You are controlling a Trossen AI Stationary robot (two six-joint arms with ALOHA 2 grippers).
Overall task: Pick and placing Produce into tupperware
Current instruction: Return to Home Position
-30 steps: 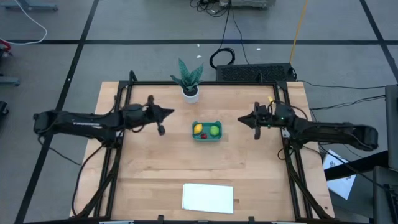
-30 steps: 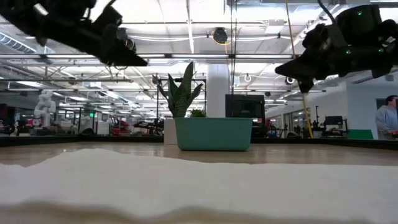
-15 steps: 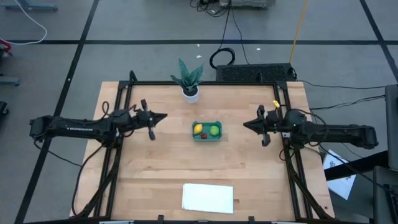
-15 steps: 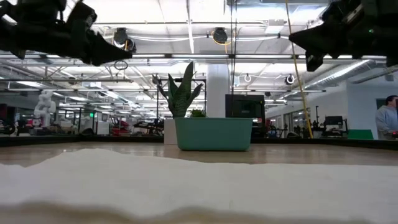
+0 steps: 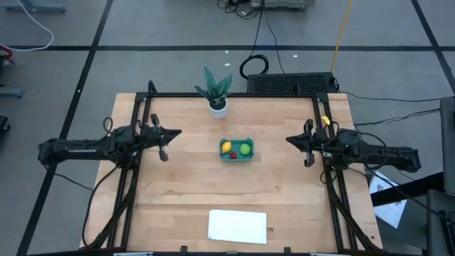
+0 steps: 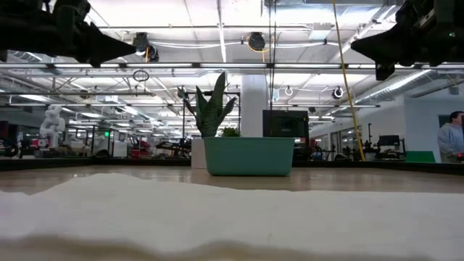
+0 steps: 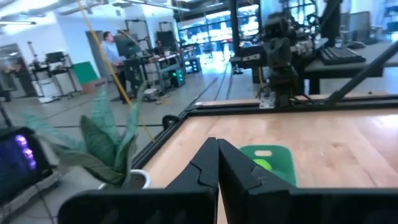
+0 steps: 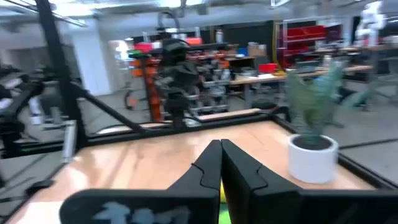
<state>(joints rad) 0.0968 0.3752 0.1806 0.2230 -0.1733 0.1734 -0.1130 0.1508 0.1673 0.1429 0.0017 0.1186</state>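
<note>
The left gripper [image 5: 175,133] hung above the bench [image 5: 178,192] at the middle left of the high view, its two fingers pressed together on nothing, as its own wrist view showed. The right gripper [image 5: 291,140] mirrored it at the middle right, also closed tight and empty. Both pointed inward at the tupperware [image 5: 245,158], which sat between them near the centre of the bench, well apart from either.

Inside it lay all the produce: the green ball [image 5: 245,148] on the right, the lemon [image 5: 226,148] on the left and the strawberry [image 5: 232,154] just below and between them. A potted plant [image 5: 215,89] stood above the container in the frame, and a white sheet [image 5: 237,226] lay near the bottom edge.

With everything in the container, the placing looked finished and only parking the arms seemed left. Little could upset the fruit from there. The likelier trouble was at the sides: each arm lay close over the black frame rails and loose cables, so a careless swing home might snag a cable or knock a rail. A gripper dipping low over the centre could also nudge the light container and spill it.
</note>
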